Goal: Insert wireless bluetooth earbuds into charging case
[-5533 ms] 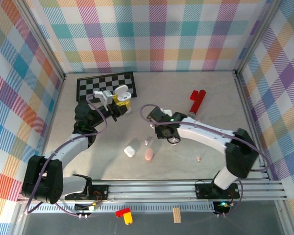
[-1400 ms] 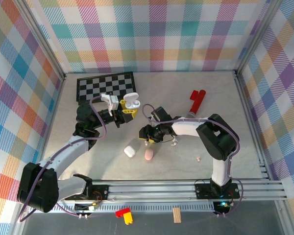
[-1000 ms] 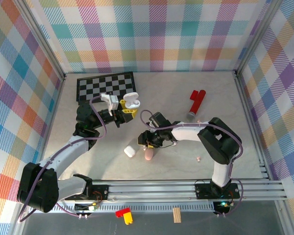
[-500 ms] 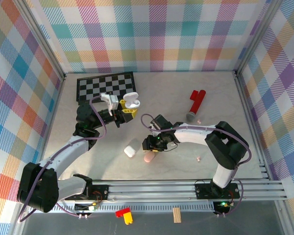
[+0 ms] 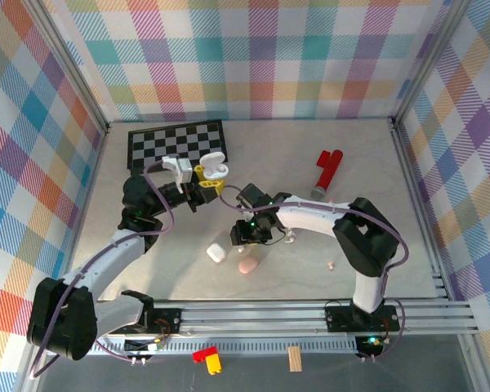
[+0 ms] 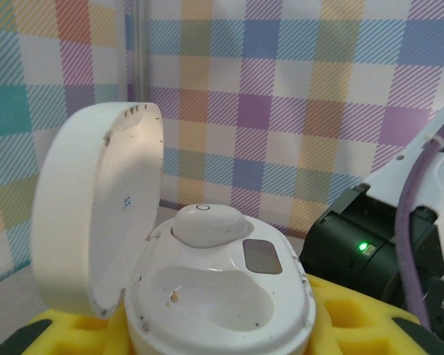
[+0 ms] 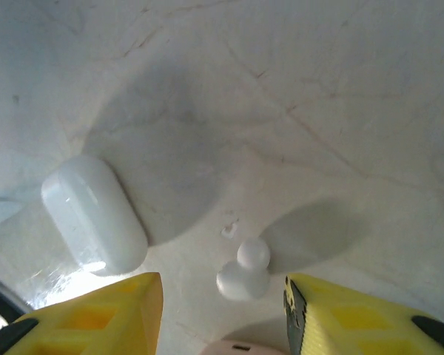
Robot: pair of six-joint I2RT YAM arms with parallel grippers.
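Two yellow foam-padded fingers (image 7: 96, 318) of right gripper (image 7: 222, 292) standing apart, nothing pinched. Between them, untouched: tiny white plastic earbud (image 7: 244, 270) lying on pale veined table (image 7: 318, 89); rounded bulb plus short stem, glossy. Probably near weightless, hard, slick. Likely to squirt or roll out of an off-centre pinch, so best taken across the widest part of the bulb, low and gently. Left of it, closed white pebble-shaped case (image 7: 92, 214), smooth and shiny. Edge of pink case (image 7: 237, 349) at bottom of right wrist view, just beside the earbud.

Left gripper (image 6: 218, 336) clamped on base of open white charging case (image 6: 296, 296), held up near black-and-white checkerboard mat (image 5: 175, 143). Round lid (image 6: 96, 214) hinged back, matte inside. One seated white earbud (image 6: 207, 225) in place, moulded socket (image 6: 207, 303) beside it empty. Hard stiff shell, looks fit for a firm grip. Farther right on table, red plastic piece (image 5: 328, 167).
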